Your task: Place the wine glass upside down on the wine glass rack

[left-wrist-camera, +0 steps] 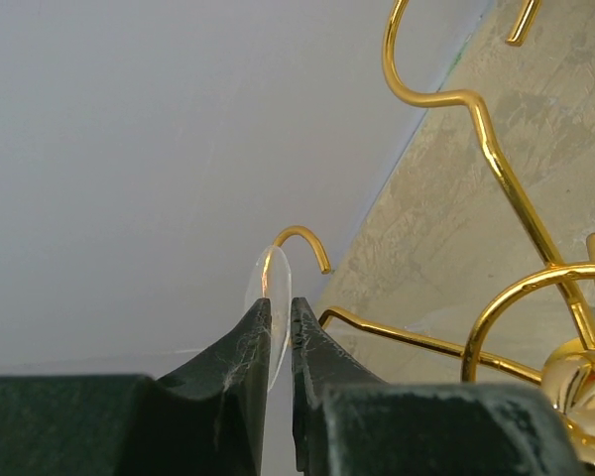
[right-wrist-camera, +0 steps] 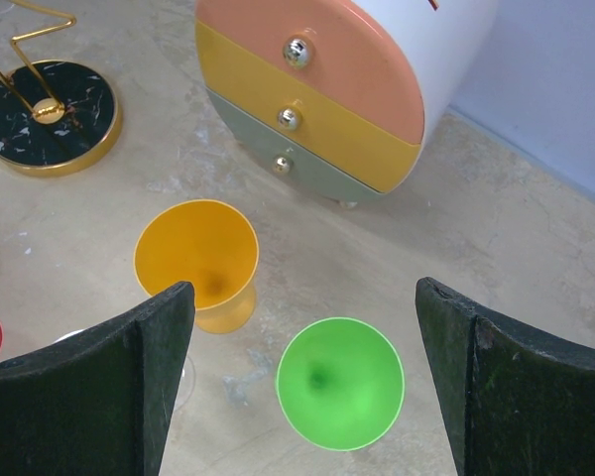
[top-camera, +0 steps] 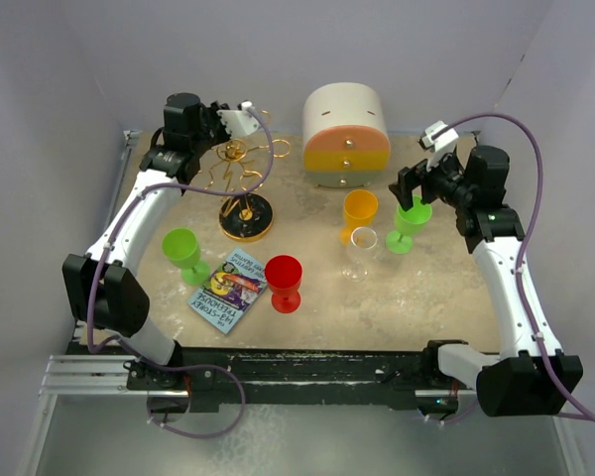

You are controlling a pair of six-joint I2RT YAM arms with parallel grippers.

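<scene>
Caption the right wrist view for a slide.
Open right gripper hovers above a green glass, orange glass and drawer box beyond.

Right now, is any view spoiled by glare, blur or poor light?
Top external: even light, soft shadows; clear glass on the table reads faint. Left wrist: a glint on the clear disc between the jaws, gold rack sharp. Right wrist: green glass sharp, highlights on the drawer knobs.

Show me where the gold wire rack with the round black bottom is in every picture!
Top external: gold wire rack, upper left, beside the left arm.
Left wrist: its gold loops and hub, on the right side.
Right wrist: its black base and some gold wire, in the top-left corner.
Shared landmark: beige marbled tabletop, seen in all three.
</scene>
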